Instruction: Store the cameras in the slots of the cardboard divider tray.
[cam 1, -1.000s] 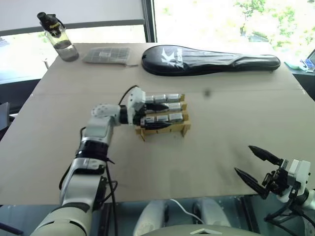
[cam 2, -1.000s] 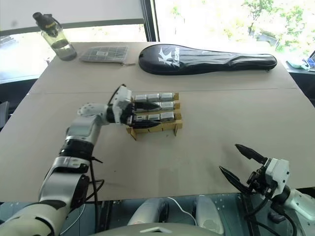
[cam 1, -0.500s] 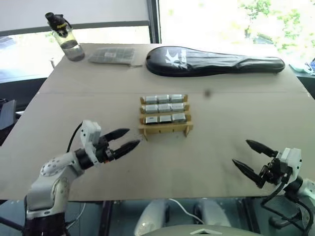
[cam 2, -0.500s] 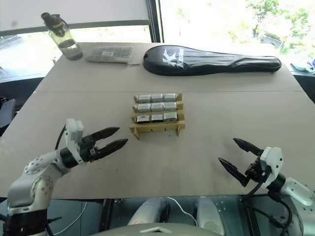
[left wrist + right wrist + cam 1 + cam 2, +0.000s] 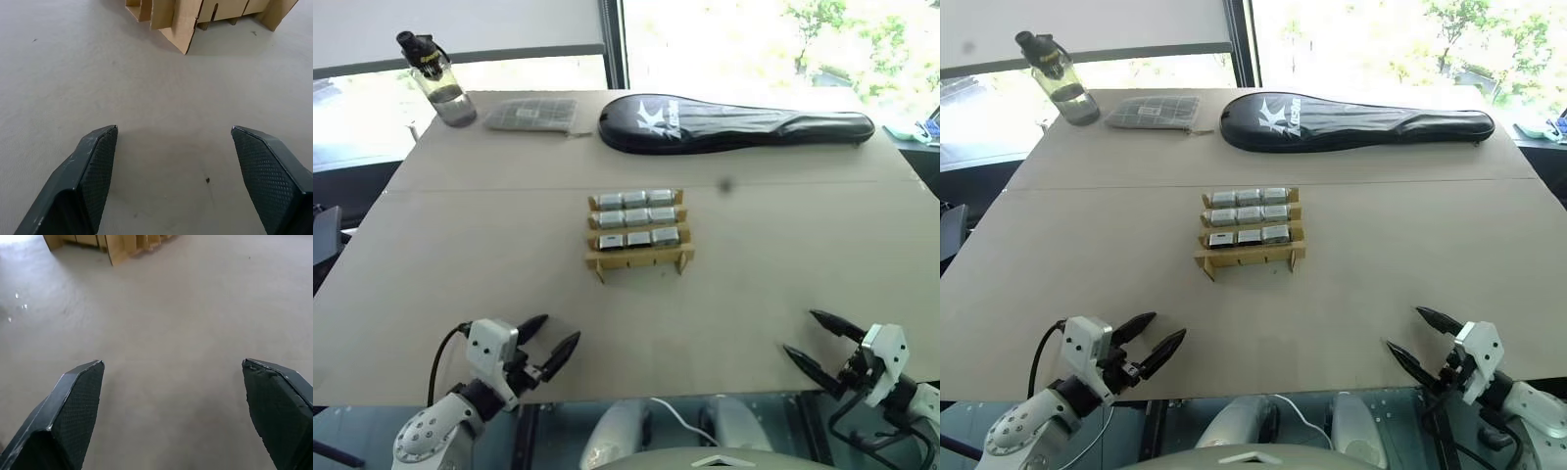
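Left gripper (image 5: pixel 546 346) hangs at the table's (image 5: pixel 460 245) near edge, fingers well parted, holding nothing. Mid-table, the cardboard divider tray (image 5: pixel 639 257) stands with cameras (image 5: pixel 636 217) filling three rows of three; no row of slots looks vacant. Judgement: cameras rigid, light, smooth-sided, so pinch across the flat faces, clear of the lens; the tray is flimsy and would slide if nudged. Right gripper (image 5: pixel 822 345) likewise spread wide, empty, near the edge.

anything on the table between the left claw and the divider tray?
Nothing visible. The left claw hangs open at the table's near edge; bare tabletop runs from it to the tray, which holds nine cameras. Bottle, grey pouch and black case sit beyond.
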Tool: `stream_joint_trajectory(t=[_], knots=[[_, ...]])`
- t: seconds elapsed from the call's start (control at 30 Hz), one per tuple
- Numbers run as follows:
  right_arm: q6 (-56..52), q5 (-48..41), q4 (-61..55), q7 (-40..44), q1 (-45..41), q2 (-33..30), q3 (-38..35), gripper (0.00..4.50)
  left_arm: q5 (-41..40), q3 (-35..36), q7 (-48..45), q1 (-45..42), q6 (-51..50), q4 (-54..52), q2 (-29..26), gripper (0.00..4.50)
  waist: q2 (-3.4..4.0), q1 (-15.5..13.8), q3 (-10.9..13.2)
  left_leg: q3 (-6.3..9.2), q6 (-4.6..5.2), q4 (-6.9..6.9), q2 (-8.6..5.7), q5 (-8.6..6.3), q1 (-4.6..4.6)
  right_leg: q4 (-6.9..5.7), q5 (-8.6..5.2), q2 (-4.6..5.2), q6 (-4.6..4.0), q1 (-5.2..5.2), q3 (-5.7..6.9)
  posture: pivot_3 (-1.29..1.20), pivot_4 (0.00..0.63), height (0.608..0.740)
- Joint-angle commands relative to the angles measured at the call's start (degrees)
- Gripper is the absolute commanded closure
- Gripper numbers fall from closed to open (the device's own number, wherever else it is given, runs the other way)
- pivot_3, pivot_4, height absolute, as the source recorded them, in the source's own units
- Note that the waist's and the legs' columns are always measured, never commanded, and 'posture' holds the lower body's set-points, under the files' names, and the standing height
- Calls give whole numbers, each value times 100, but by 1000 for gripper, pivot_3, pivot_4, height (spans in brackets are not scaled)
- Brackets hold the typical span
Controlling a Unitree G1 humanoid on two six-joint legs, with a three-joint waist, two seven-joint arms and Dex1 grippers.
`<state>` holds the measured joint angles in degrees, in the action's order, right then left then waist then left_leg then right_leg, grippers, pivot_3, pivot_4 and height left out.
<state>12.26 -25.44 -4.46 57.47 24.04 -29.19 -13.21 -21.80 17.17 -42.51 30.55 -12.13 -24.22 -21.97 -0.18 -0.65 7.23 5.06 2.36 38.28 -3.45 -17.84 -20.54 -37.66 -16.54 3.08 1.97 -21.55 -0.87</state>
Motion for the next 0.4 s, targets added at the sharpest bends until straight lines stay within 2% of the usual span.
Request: stream_joint_trajectory(t=[0.03,0.4], knots=[[292,-11,-48,14,-180,42,-42,0,-76,-57,-120,-52,237,161,-61,678,-1,-9,-1,0,0,0,0,0,0,0,0,-1,0,0,0,0,150,740],[89,-233,-458,-215,-193,80,-79,0,-555,68,-157,-388,188,56,-228,678,-5,-22,1,4,1,0,2,-1,-6,3,0,-1,0,-3,5,0,150,740]])
